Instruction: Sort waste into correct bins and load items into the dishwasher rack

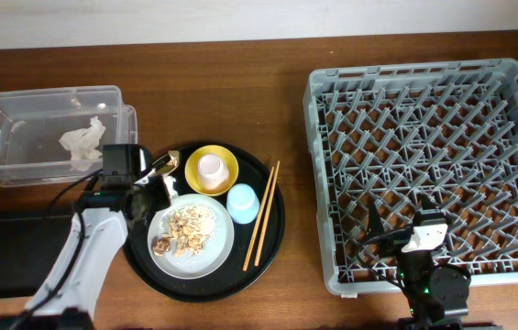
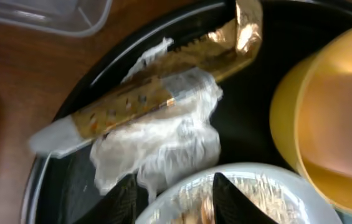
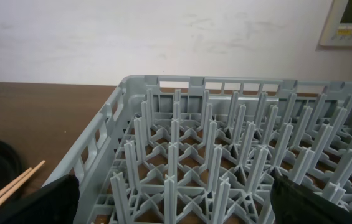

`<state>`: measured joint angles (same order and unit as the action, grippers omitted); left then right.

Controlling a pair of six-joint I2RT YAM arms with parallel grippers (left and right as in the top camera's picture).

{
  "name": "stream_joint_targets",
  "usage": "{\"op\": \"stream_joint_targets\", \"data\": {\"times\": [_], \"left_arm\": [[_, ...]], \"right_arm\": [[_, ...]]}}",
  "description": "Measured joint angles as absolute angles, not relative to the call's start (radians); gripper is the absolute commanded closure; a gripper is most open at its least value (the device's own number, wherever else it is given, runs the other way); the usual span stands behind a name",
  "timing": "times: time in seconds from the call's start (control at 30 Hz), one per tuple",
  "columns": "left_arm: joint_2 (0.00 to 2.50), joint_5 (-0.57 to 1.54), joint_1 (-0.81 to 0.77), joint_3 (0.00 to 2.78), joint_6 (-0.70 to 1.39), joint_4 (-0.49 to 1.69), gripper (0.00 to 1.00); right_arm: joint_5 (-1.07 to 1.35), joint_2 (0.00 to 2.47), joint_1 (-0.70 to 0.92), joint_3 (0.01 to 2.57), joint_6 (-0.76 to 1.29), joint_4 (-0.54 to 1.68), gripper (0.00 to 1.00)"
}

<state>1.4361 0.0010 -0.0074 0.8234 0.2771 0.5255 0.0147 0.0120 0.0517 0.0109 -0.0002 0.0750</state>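
My left gripper (image 1: 151,190) (image 2: 177,202) is open and empty over the left of the round black tray, its fingers straddling the rim of the pale plate (image 1: 217,254) (image 2: 250,179), which holds beige food scraps (image 1: 185,229). Just ahead of it lie a gold wrapper (image 2: 163,81) (image 1: 165,164) and a crumpled white wrapper (image 2: 163,140). The yellow bowl (image 1: 225,158) (image 2: 300,112) holds the cream-pink cup (image 1: 210,169). The light blue cup (image 1: 243,203) and the chopsticks (image 1: 261,216) (image 3: 7,190) lie on the tray. My right gripper (image 1: 396,246) (image 3: 176,208) is open and empty over the grey rack (image 1: 428,170) (image 3: 225,155).
The clear box (image 1: 20,137) (image 2: 57,15) at the back left holds a crumpled white napkin (image 1: 82,147). The flat black tray (image 1: 2,252) lies at the front left. The round black tray (image 1: 272,229) carries the dishes. The part of the rack just front left of its middle is right under my right gripper.
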Motion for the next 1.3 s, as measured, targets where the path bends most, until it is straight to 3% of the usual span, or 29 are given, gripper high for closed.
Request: {"op": "stream_joint_targets", "data": {"times": [0.53,0.6,0.63,0.67,0.7,0.93,1.07,1.3], "left_arm": [[1.671,-0.041,-0.007,0.821,0.316,0.322,0.61],[1.677,-0.056,-0.009,0.821,0.316,0.304,0.72],[1.678,-0.064,-0.009,0.821,0.315,0.299,0.90],[1.678,-0.068,-0.008,0.821,0.318,0.296,0.99],[1.680,-0.072,-0.008,0.821,0.324,0.293,1.00],[1.681,-0.044,-0.005,0.821,0.323,0.304,0.99],[1.634,0.084,-0.007,0.821,0.323,0.395,1.00],[1.333,0.189,-0.007,0.820,0.324,0.541,0.99]], "right_arm": [[0.015,0.012,0.052,0.011,-0.001,0.075,0.01],[0.015,0.012,0.052,0.011,-0.001,0.075,0.02],[0.015,0.012,0.052,0.011,-0.001,0.075,0.02],[0.015,0.012,0.052,0.011,-0.001,0.075,0.02],[0.015,0.012,0.052,0.011,-0.001,0.075,0.02],[0.015,0.012,0.052,0.011,-0.001,0.075,0.02],[0.015,0.012,0.052,0.011,-0.001,0.075,0.01],[0.015,0.012,0.052,0.011,-0.001,0.075,0.02]]}}
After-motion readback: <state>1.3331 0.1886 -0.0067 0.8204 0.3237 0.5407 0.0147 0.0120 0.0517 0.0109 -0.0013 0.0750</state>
